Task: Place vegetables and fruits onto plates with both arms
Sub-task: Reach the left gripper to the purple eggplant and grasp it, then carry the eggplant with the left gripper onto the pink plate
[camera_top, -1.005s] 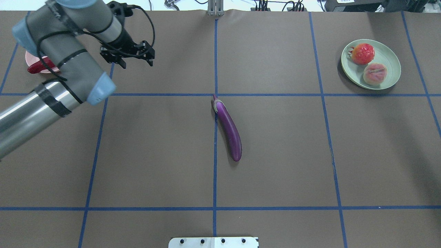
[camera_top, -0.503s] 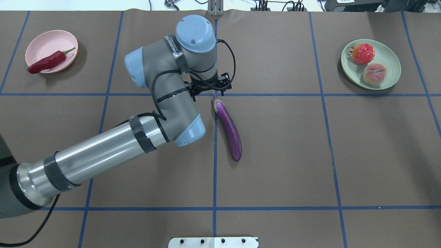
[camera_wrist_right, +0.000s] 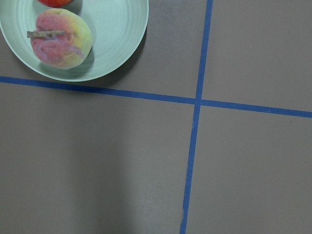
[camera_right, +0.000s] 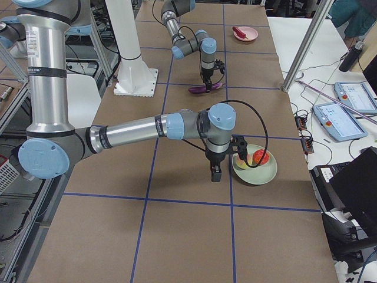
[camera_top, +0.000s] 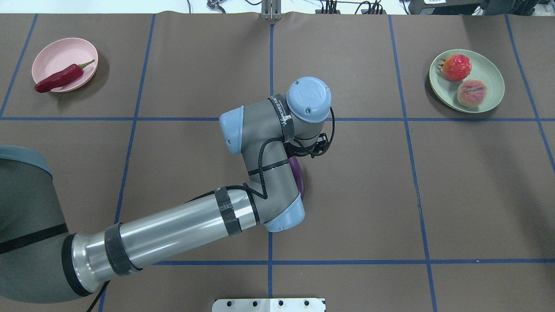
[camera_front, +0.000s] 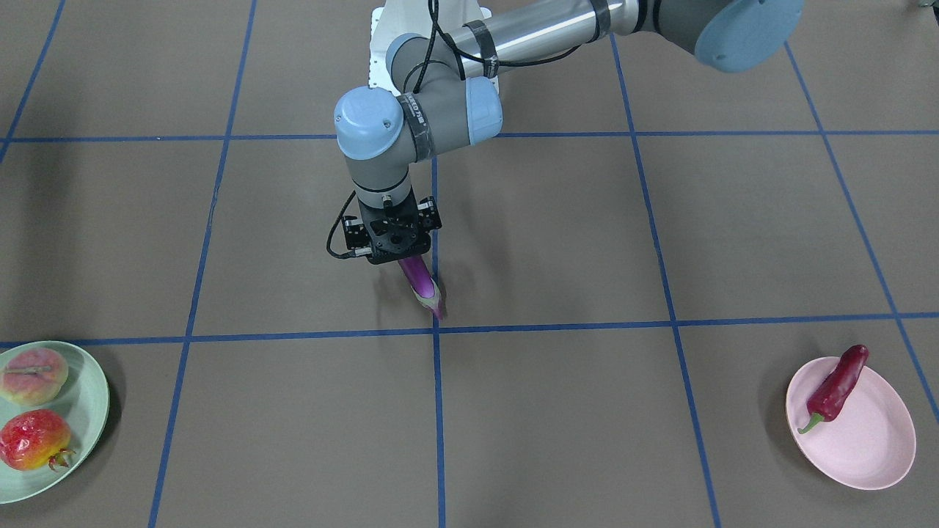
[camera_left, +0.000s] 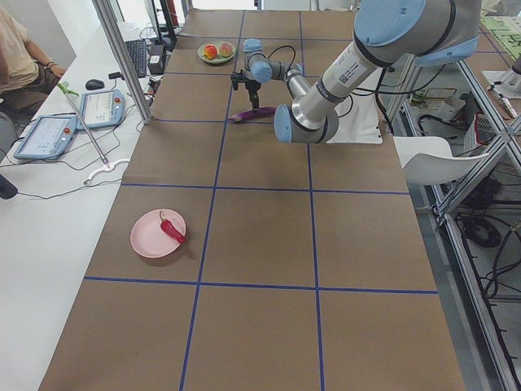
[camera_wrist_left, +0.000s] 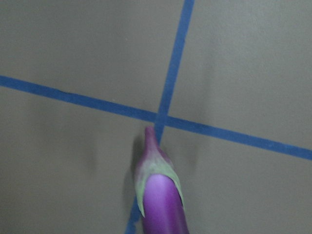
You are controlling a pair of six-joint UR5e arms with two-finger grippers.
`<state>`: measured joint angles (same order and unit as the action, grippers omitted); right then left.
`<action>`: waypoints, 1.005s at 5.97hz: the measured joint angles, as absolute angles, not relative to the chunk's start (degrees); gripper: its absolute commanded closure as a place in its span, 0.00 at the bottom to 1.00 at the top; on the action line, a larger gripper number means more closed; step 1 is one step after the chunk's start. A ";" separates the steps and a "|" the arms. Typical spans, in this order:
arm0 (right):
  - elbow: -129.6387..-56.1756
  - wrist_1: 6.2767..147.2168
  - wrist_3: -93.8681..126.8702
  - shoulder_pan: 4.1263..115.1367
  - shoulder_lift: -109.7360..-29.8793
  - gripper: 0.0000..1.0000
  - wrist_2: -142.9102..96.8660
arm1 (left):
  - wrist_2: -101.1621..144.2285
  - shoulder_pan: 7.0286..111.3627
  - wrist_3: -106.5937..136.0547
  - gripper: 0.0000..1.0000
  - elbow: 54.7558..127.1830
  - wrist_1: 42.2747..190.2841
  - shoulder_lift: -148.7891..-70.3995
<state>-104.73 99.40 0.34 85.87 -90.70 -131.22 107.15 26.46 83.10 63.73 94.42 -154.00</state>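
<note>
Left arm (camera_top: 173,234) reaches to worktop (camera_top: 390,195) centre, wrist straight above eggplant (camera_front: 424,284): pick-up step in hand, by look of it. Left fingers (camera_left: 254,99) at eggplant's middle; gap hidden, cannot tell if gripping. Eggplant flat on worktop, calyx tip at tape crossing (camera_wrist_left: 160,118).
Next: firm mid-body hold, level lift, carry to pink plate (camera_top: 56,52) (chili pepper (camera_top: 58,78) on it, tip over rim).
Right arm (camera_right: 135,131) beside mint plate (camera_top: 492,73); right fingers (camera_right: 215,171) empty, opening unreadable.
Mint plate holds pomegranate (camera_top: 456,67), peach (camera_top: 472,92).
</note>
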 measured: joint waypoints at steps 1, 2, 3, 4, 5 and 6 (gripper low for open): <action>-104.74 99.40 0.35 85.87 -90.70 0.00 -131.25 | 107.05 25.55 83.06 0.32 63.57 94.40 -153.91; -104.76 99.40 0.35 85.87 -90.70 0.00 -131.29 | 107.04 25.25 82.91 0.88 63.47 94.37 -153.74; -104.76 99.40 0.38 85.87 -90.70 0.00 -131.30 | 107.02 25.21 82.80 1.00 63.47 94.27 -153.64; -104.80 99.40 0.42 85.87 -90.70 0.00 -131.31 | 106.98 25.41 82.62 1.00 63.60 93.89 -153.59; -104.83 99.40 0.43 85.87 -90.70 0.00 -131.31 | 107.10 26.36 81.30 1.00 64.62 91.98 -153.59; -104.84 99.40 0.44 85.87 -90.70 0.00 -131.31 | 107.30 28.75 77.36 1.00 67.68 88.81 -153.38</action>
<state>-104.84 99.40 0.44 85.87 -90.70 -131.31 107.30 28.75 77.36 67.68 88.81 -153.38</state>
